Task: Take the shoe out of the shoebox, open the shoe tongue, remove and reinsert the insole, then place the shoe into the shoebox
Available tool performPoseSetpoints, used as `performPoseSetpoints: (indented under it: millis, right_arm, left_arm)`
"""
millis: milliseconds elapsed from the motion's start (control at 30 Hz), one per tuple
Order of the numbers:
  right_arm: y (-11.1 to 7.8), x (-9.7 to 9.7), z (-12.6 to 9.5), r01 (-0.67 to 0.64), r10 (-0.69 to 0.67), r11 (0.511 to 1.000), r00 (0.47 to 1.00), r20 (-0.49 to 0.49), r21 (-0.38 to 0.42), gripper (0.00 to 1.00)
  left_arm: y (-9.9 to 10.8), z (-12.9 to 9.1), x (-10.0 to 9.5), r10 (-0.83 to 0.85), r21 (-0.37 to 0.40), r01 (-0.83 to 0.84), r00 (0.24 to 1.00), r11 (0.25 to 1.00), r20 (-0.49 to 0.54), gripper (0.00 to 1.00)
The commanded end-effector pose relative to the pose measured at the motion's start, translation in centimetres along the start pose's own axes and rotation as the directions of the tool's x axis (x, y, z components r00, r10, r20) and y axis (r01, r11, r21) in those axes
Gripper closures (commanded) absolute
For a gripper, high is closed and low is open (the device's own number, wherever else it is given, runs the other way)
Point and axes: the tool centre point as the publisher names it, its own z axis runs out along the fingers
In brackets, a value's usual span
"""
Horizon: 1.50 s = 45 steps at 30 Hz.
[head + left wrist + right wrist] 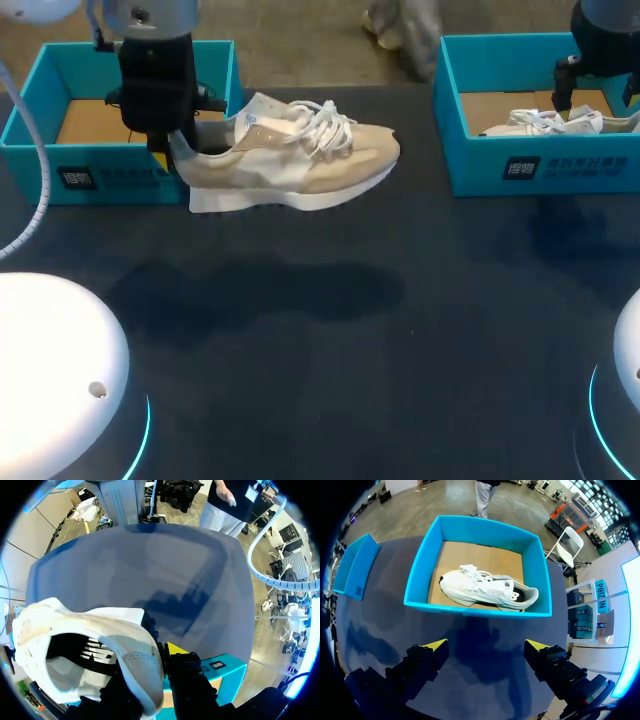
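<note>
Shoe [290, 160] heel apparently between left fingers [176, 648]

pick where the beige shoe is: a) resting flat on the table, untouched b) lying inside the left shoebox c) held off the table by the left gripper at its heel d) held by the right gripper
c: the left gripper clamps the heel of the beige shoe, which hangs outside the left shoebox with its shadow on the table below; the right gripper is open and apart.
</note>
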Motion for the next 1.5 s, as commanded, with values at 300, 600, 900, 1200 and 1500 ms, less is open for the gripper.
performPoseSetpoints:
  millis: [300, 600, 900, 1200, 1500]
  right_arm:
    - [-0.1, 0.0, 0.0, -0.001, 0.001, 1.0, 1.0, 0.001, -0.002, 0.0]
    - [-0.1, 0.0, 0.0, -0.001, 0.001, 1.0, 1.0, 0.001, -0.002, 0.0]
    - [-0.1, 0.0, 0.0, -0.001, 0.001, 1.0, 1.0, 0.001, -0.002, 0.0]
    - [-0.1, 0.0, 0.0, -0.001, 0.001, 1.0, 1.0, 0.001, -0.002, 0.0]
    - [-0.1, 0.0, 0.0, -0.001, 0.001, 1.0, 1.0, 0.001, -0.002, 0.0]
  left_arm:
    - [-0.1, -0.1, 0.2, 0.0, -0.002, 0.0, 1.0, 1.0, 0.003, 1.0]
    - [-0.1, -0.1, 0.2, 0.0, -0.002, 0.0, 1.0, 1.0, 0.003, 1.0]
    - [-1.9, 0.7, -3.1, 0.017, 0.048, -0.016, 1.0, 0.999, -0.016, 1.0]
    - [-2.9, 2.0, -4.2, -0.092, 0.02, 0.092, 0.996, 0.996, -0.007, 1.0]
    - [-1.6, 4.5, -5.1, -0.119, -0.03, 0.122, 0.989, 0.992, 0.09, 1.0]
